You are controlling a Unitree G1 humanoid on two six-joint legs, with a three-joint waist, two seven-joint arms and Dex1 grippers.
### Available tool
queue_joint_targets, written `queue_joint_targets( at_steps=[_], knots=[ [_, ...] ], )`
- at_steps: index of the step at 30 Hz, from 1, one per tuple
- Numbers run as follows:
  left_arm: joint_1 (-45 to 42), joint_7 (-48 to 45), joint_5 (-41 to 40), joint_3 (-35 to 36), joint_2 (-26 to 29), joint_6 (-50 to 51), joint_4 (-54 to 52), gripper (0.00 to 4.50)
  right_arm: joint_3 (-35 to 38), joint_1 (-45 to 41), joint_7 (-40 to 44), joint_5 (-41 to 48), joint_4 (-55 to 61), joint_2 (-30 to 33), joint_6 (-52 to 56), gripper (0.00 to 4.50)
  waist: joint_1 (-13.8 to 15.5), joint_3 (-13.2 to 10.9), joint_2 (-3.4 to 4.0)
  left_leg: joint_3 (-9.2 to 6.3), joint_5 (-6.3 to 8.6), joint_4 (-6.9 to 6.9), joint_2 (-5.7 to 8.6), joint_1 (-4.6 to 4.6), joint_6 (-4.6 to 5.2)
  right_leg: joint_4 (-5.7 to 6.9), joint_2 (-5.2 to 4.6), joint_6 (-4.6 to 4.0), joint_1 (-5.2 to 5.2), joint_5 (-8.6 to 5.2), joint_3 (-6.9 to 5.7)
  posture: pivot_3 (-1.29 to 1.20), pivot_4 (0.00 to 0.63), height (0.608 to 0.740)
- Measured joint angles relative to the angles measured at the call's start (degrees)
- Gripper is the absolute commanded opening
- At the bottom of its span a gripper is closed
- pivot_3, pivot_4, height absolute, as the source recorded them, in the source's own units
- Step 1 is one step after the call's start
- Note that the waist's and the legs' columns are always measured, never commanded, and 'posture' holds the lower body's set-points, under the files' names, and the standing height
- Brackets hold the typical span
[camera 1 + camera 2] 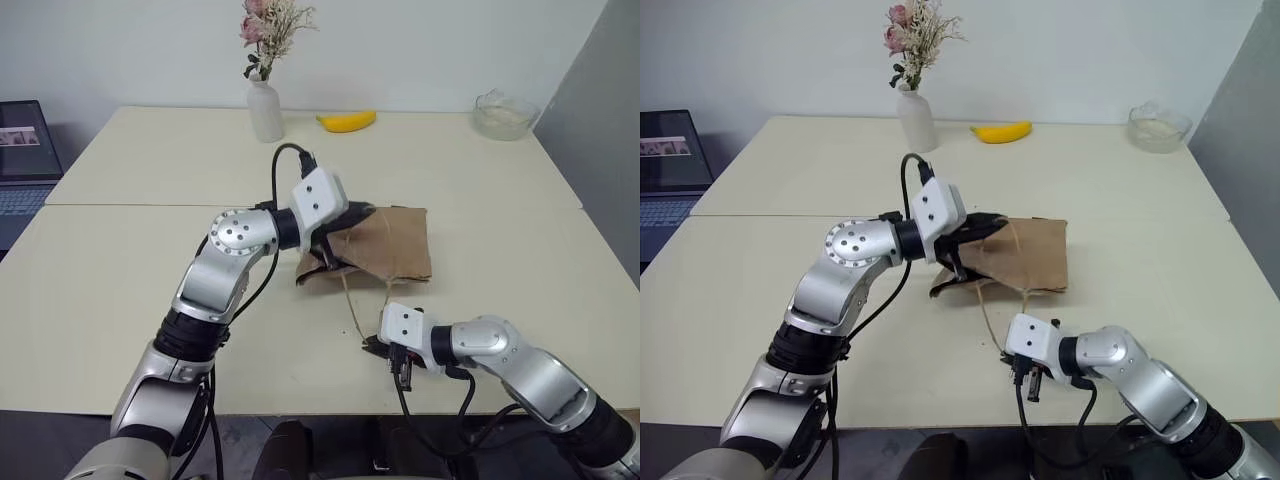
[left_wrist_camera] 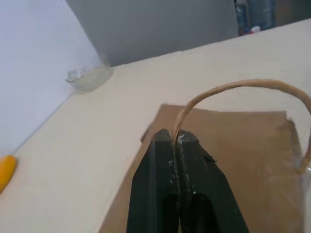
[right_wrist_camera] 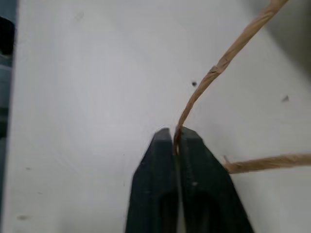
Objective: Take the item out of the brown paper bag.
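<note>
The brown paper bag (image 1: 390, 245) lies crumpled at the middle of the table, its mouth end raised on the left. My left gripper (image 2: 176, 133) is shut on one thin loop handle (image 2: 233, 86) just above the bag's mouth. The bag's other handle (image 1: 352, 305) trails toward the table's front edge. There my right gripper (image 3: 174, 132) is shut on that handle (image 3: 218, 68), low over the tabletop. The item is hidden from view.
A white vase (image 1: 265, 110) with dried flowers and a yellow banana (image 1: 347, 121) stand at the back of the table. A glass bowl (image 1: 505, 113) sits at the back right. A laptop (image 1: 25, 160) is off to the left.
</note>
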State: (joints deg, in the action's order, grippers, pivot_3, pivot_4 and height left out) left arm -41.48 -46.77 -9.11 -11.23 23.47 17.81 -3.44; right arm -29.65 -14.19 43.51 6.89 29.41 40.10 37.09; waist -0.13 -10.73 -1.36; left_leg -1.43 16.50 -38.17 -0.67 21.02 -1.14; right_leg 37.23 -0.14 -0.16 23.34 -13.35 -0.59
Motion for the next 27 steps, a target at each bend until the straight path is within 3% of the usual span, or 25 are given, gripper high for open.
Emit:
queue_joint_targets(
  at_steps=[13,20,23,27],
  knots=[
    [-14.24,7.64,-2.05,7.75,-2.84,6.45,10.42,0.0,-2.6,1.52,0.01,-9.52,-0.42,0.33,-6.57,0.05,-0.01,0.09,-0.05,0.0,-0.01,0.0,0.01,-0.09,-0.02,0.05,0.0,0.01,-0.05,0.0,0.0,0.0,0.15,0.74],
    [-14.68,7.84,-4.61,9.54,-3.48,7.58,11.62,0.0,-0.38,3.27,-0.05,-9.97,-0.26,-0.93,-8.34,0.05,-0.01,0.11,-0.07,-0.01,-0.03,0.0,0.01,-0.11,-0.06,0.04,-0.06,0.01,-0.08,0.0,0.01,0.0,0.15,0.74],
    [-11.87,5.41,-7.75,9.36,-3.4,10.13,7.36,0.0,3.18,4.23,-0.44,-7.23,-0.18,-3.74,-5.98,0.66,-0.04,0.1,-0.07,0.02,-0.15,0.0,-0.02,-0.09,-0.26,0.06,-0.14,0.01,-0.04,0.0,0.04,0.0,0.15,0.74],
    [-8.18,2.98,-10.83,9.22,-2.7,13.44,1.63,0.0,9.88,2.46,-0.02,-2.81,4.3,-4.4,-1.97,2.08,-0.16,0.1,-0.07,-0.05,-0.16,0.01,-0.04,-0.09,-0.29,0.09,-0.19,0.0,-0.03,0.0,-0.01,0.0,0.15,0.74]
  ],
)
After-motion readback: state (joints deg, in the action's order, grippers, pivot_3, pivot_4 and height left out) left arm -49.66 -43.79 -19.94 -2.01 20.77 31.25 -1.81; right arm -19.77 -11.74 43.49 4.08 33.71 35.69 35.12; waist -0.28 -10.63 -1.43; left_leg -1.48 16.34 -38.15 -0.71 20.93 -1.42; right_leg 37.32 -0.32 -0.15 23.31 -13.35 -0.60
